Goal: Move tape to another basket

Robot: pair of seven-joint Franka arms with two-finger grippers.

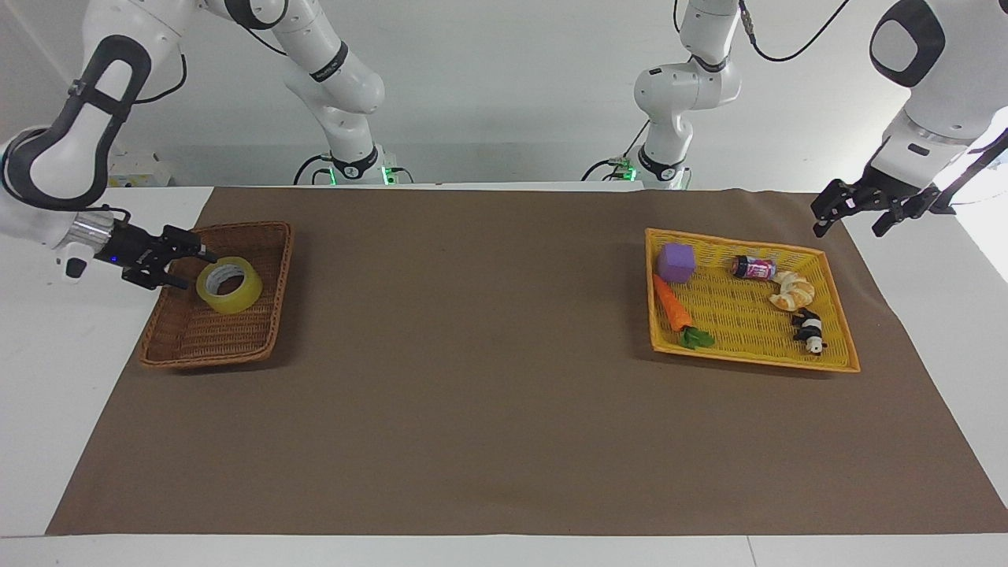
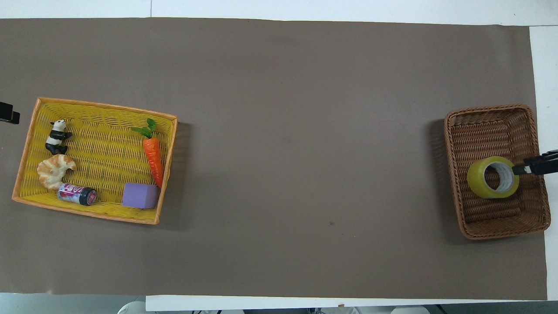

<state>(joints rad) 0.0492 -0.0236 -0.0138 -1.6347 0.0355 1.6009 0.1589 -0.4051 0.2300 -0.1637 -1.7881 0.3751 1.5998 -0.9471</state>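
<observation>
The yellow tape roll (image 1: 229, 287) lies tilted in the brown wicker basket (image 1: 236, 339) at the right arm's end of the table. It also shows in the overhead view (image 2: 493, 177), in the basket (image 2: 484, 131). My right gripper (image 1: 195, 269) is open and empty, its tips just beside the roll, over the inside of the basket. It enters the overhead view (image 2: 532, 165) at the edge. My left gripper (image 1: 849, 227) is open and empty, up in the air over the mat's corner at the left arm's end, where that arm waits.
A bright yellow woven tray (image 1: 748, 358) at the left arm's end holds a purple cube (image 1: 677, 262), a carrot (image 1: 674, 306), a small can (image 1: 754, 268), a croissant (image 1: 791, 290) and a toy panda (image 1: 809, 330). A brown mat (image 1: 488, 354) covers the table.
</observation>
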